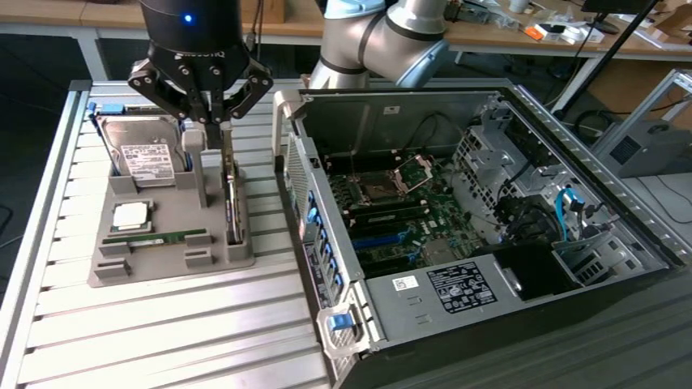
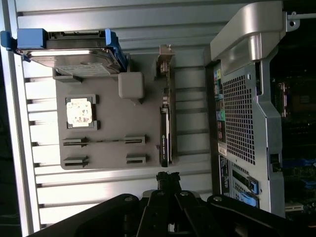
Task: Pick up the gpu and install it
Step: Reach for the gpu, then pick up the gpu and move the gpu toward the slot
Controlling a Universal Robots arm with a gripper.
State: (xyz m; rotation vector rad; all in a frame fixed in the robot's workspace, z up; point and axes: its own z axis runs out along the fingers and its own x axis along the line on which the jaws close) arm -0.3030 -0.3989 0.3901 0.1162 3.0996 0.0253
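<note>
On a slatted table (image 1: 162, 324), at 9 o'clock from the open PC case (image 1: 454, 292) in the exterior view, sits a gray holder (image 1: 162, 263). The gpu (image 1: 232, 203) stands on edge in a slot along the holder's 3 o'clock side. The gripper (image 1: 216, 121) hovers over the gpu's 12 o'clock end, jaws clenched together. A hard drive (image 1: 146, 154) stands at the holder's 11 o'clock, and 1 chip (image 1: 132, 215) lies at 9 o'clock.

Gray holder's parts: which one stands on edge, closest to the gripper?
The gpu, a thin card on edge beside the case; the hard drive, processor and memory stick sit farther off.
</note>
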